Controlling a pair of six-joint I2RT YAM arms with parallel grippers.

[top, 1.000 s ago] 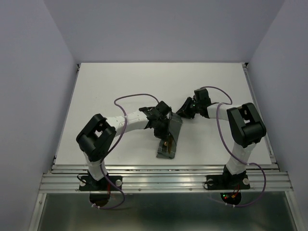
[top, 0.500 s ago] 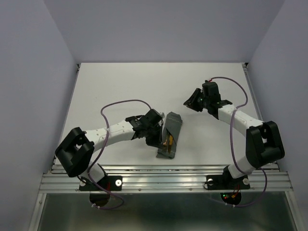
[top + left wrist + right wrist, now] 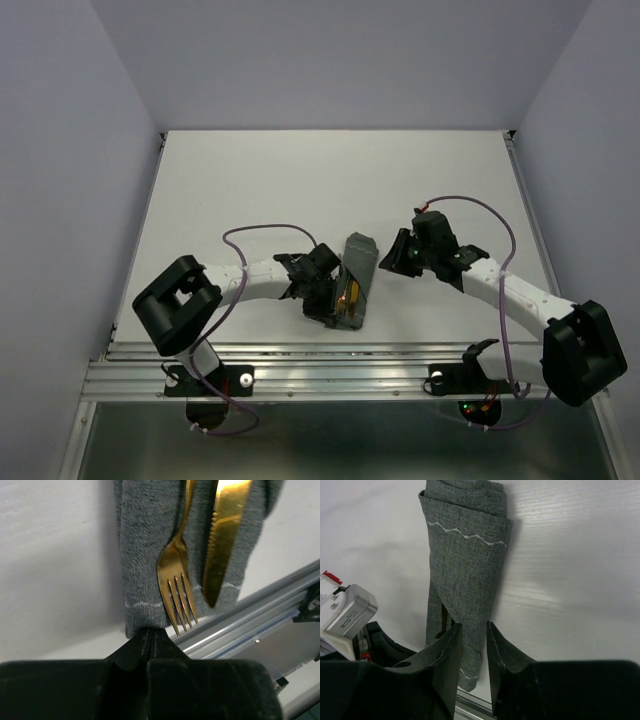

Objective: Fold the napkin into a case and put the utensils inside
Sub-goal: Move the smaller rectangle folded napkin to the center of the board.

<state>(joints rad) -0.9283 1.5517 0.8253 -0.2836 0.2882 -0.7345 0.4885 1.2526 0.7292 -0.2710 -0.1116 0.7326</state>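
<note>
The napkin [image 3: 357,262] lies folded as a narrow grey-green case near the table's front edge, with its open end toward the rail. The gold utensils [image 3: 348,292] stick out of that end: a fork [image 3: 175,575] and a knife [image 3: 225,525] rest on the cloth [image 3: 145,555]. My left gripper [image 3: 328,312] [image 3: 150,632] is shut, and its tips touch the near hem corner of the case. Whether cloth is pinched between them I cannot tell. My right gripper [image 3: 386,265] [image 3: 472,632] hovers open over the right edge of the case [image 3: 467,555], with nothing between its fingers.
The aluminium rail [image 3: 340,365] [image 3: 250,615] runs along the front edge just beyond the case's open end. The white table [image 3: 250,180] stretches behind and to both sides. The left arm's wrist body [image 3: 345,610] shows left of the case in the right wrist view.
My left gripper slid down along the case to its near hem and closed fully. My right arm swung forward, bringing its gripper beside the case's right edge.
</note>
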